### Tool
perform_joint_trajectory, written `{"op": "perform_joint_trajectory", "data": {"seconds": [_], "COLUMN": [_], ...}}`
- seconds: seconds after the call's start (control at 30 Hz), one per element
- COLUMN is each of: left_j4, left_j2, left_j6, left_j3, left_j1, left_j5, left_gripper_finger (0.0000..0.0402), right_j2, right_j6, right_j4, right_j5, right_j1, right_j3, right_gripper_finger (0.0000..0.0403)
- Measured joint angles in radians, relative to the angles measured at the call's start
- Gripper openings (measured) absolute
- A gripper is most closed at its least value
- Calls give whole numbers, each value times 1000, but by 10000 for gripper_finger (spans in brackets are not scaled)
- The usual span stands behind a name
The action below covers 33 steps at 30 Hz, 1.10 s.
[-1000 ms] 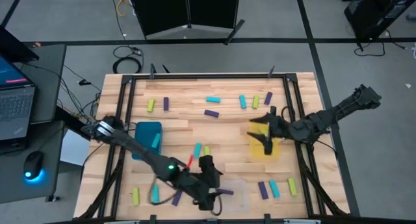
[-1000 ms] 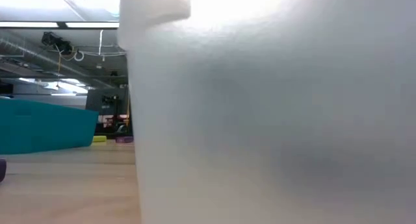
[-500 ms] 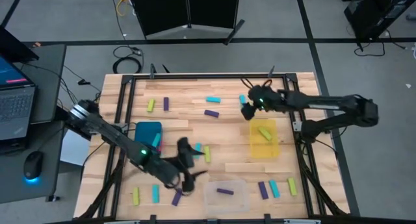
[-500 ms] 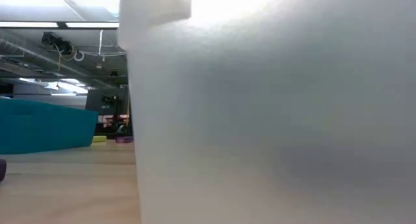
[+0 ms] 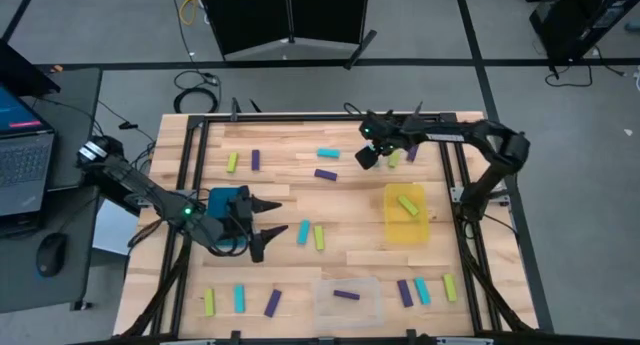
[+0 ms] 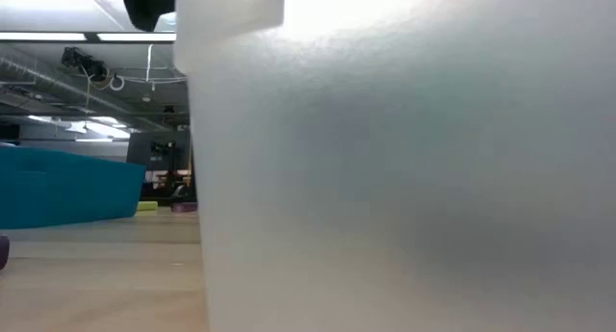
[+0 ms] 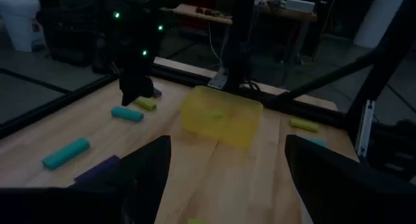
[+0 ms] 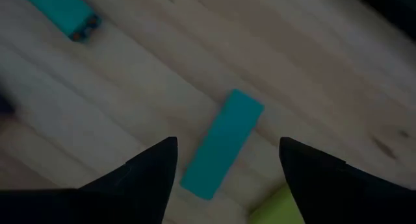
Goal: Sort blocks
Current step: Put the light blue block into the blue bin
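Picking step in hand, reach phase. Right gripper (image 5: 366,155) poised at the far side of the slatted wooden table (image 5: 350,247), fingers spread wide and empty, directly over a small cyan rectangular block (image 8: 222,144) lying flat on the wood; a yellow-green block (image 8: 281,208) just beside it. Next move, by judgement: descend straight, straddle the cyan block across its narrow sides, close, lift clear without nudging the yellow-green neighbour.

Left gripper (image 5: 262,232) near the table's middle, beside the teal square plastic bin (image 5: 227,200), jaws wide apart, nothing held, pointing toward a cyan block (image 5: 303,232) and a yellow-green one next to it.

Remaining blocks scattered across the table in cyan, purple and yellow-green: several along the far edge, clusters at both near corners. One yellow-green block inside the translucent yellow bin (image 5: 407,225), one purple inside the clear bin (image 5: 346,301). Sorting judged barely begun.

Table framed by black rails. Grey floor around, a laptop (image 5: 22,155) and mouse on a side desk, cables beyond the far edge. Low view mostly blocked by the clear bin's wall.
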Motion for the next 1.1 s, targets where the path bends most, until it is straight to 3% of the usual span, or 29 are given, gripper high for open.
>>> {"op": "perform_joint_trajectory", "data": {"seconds": [0.23, 0.4, 0.7, 1.03, 1.1], "left_j4": [3, -2, -4, 72, 110], "left_j2": [-5, -5, -5, -3, -3], "left_j6": [3, 5, 3, 1, 3], "left_j3": [-9, -9, -9, -8, -8], "left_j1": [0, 0, 0, 0, 0], "left_j5": [-8, -10, -12, -27, -32], "left_gripper_finger": [307, 307, 307, 307, 307], "right_j2": [78, 119, 169, 170, 170], "right_j6": [26, 39, 45, 50, 51], "right_j4": [-12, -16, -7, -14, -15], "right_j5": [-42, -40, -53, -74, -71], "right_j1": [-14, -15, -14, -12, -12], "right_j3": [20, 20, 23, 22, 22], "right_gripper_finger": [336, 337, 266, 118, 112]}}
